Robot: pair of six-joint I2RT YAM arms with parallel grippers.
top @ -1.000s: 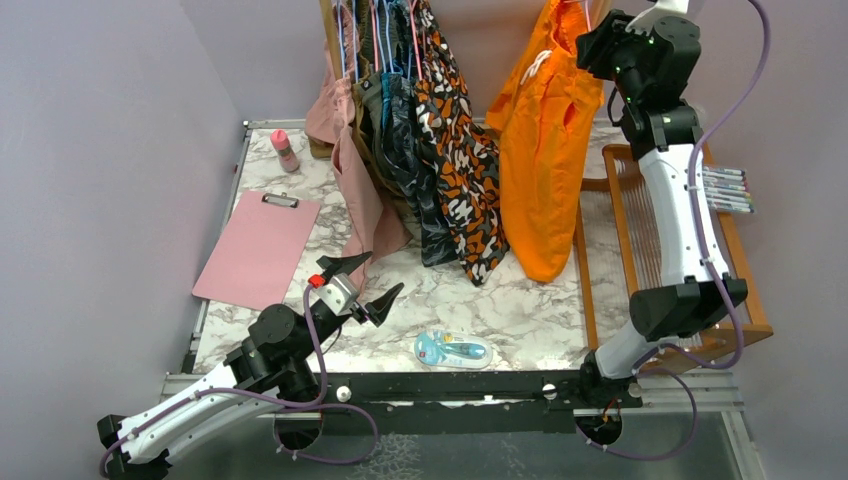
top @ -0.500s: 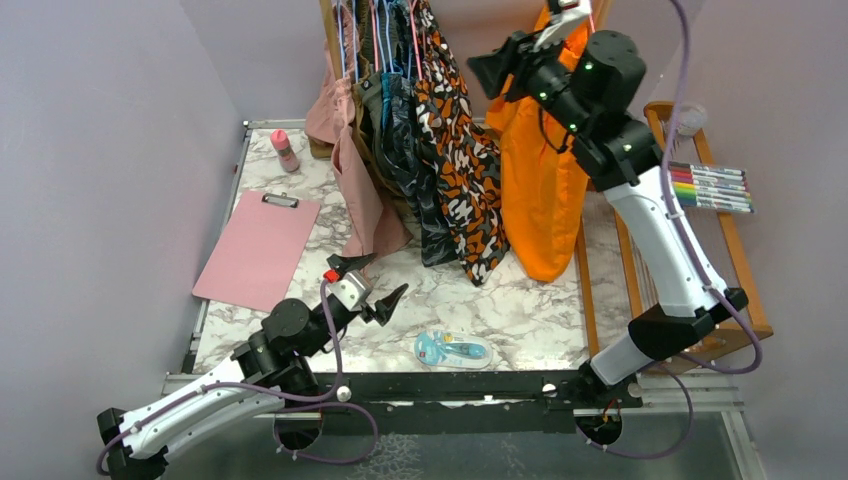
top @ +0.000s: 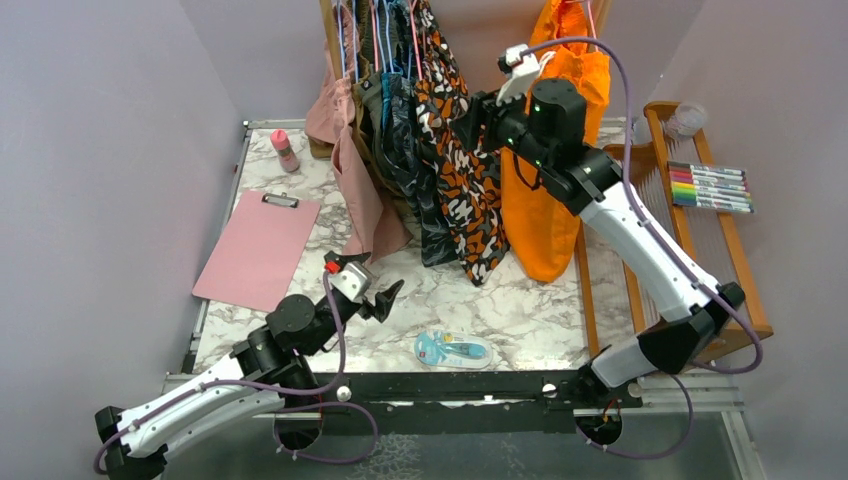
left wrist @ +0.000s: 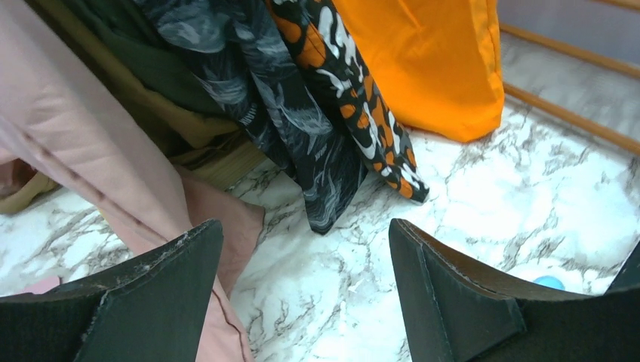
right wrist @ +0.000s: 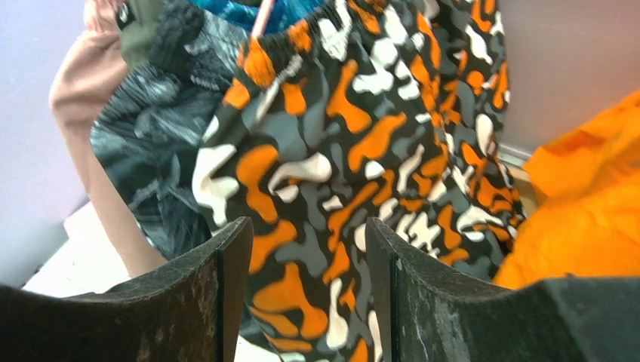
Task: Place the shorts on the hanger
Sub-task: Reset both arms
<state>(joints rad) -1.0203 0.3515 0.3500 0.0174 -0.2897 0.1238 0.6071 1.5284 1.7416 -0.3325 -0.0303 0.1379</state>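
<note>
Right gripper (right wrist: 309, 234) jaws apart, empty, facing patterned garment (right wrist: 362, 151); orange shorts (right wrist: 585, 219) hang just to its right; left gripper (left wrist: 306, 234) wide open, empty, over marble table (left wrist: 468, 196), shorts well ahead.

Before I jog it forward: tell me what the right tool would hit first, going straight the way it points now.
Most likely the orange-black-white patterned garment: in the wrist view it fills the gap between the fingers of the right tool. The orange shorts hang off to one side. Depth is unclear.
</note>
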